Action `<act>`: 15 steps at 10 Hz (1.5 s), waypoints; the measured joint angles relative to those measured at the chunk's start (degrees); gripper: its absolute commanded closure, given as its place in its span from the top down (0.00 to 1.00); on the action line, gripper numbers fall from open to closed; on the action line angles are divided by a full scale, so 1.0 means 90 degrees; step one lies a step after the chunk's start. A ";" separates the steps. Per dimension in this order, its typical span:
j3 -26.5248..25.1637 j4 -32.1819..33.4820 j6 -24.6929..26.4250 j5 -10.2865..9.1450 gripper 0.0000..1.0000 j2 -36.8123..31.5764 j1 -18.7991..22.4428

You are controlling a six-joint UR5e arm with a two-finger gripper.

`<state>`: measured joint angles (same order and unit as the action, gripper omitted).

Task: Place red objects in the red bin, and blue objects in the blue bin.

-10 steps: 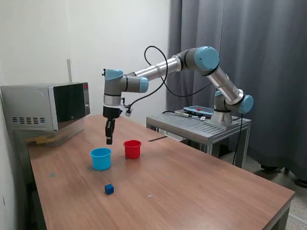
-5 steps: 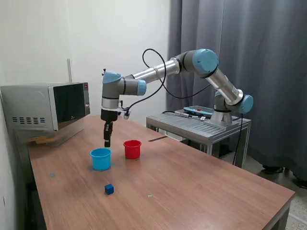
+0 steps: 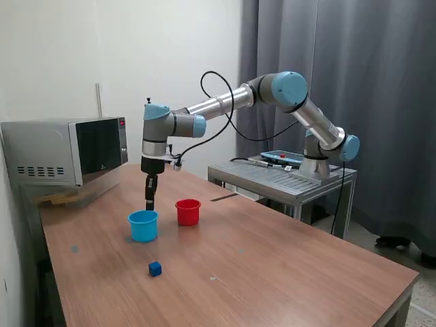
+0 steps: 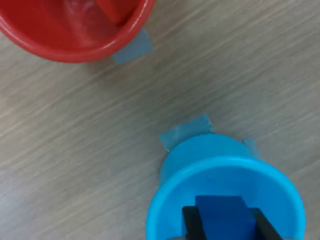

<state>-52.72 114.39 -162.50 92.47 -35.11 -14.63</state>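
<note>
Blue cube [image 4: 221,215] sits clamped in the gripper [image 4: 222,225] above the light blue cup [image 4: 170,200].

Two dark blue cubes [image 3: 155,269] [image 4: 223,218], one red cup [image 3: 188,212], one light blue cup [image 3: 143,225].
</note>
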 measured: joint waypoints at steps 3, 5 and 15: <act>0.0075 0.0028 -0.0232 -0.0128 0.00 0.0035 -0.0004; 0.0129 0.0039 -0.0444 -0.0235 0.00 0.0080 0.0001; 0.0146 0.0085 -0.0665 -0.0274 1.00 0.0130 0.0012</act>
<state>-51.41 115.16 -168.48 90.00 -33.94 -14.52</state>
